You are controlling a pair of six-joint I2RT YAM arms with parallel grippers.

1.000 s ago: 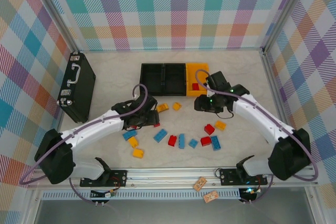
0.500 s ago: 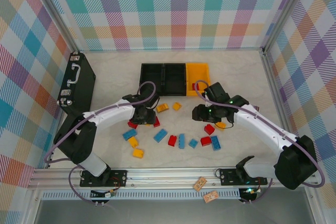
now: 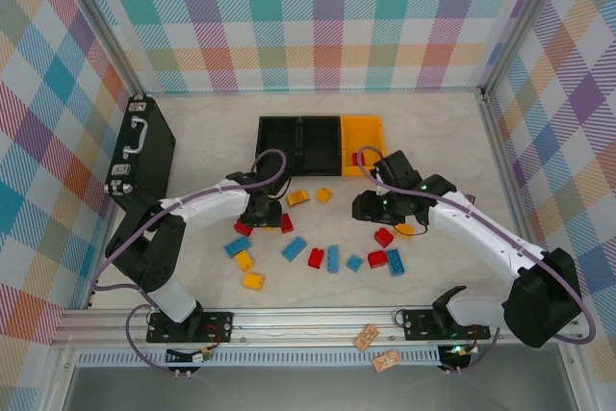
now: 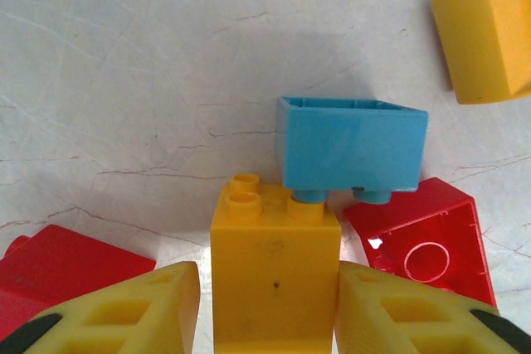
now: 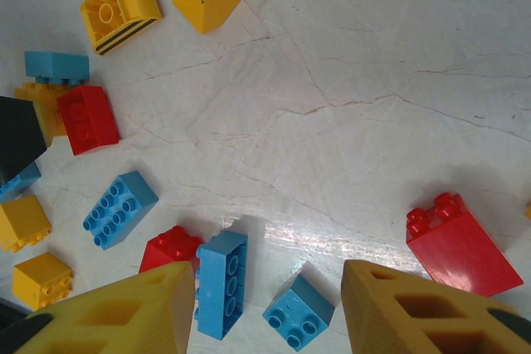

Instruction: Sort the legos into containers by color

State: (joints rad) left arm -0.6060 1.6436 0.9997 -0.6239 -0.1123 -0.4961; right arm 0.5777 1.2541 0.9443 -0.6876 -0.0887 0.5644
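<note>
In the left wrist view, the left pincer (image 4: 267,304) enters from the bottom edge. Its two yellow plastic fingers (image 4: 133,312) are spread either side of an upright yellow-orange plastic brick (image 4: 274,267). The finger on the right of the frame is against the brick, while a sliver of pale marbled tabletop (image 4: 124,80) shows beside the other, so it is not pinching. A light blue plastic brick (image 4: 353,147) sits on the yellow one's studs at frame centre. Red bricks lie at lower left (image 4: 66,275) and lower right (image 4: 423,242).

In the right wrist view, the right pincer (image 5: 267,275) is spread and holds nothing. A long blue brick (image 5: 222,283) and a small blue brick (image 5: 299,312) lie between its fingers at the bottom edge. A red brick (image 5: 460,246) lies at lower right.

From above, the loose bricks (image 3: 295,249) are scattered across the lower middle. The row of small open plastic bins, two black (image 3: 279,146) and one orange-yellow (image 3: 368,130), sits in the upper middle beyond both pincers.
</note>
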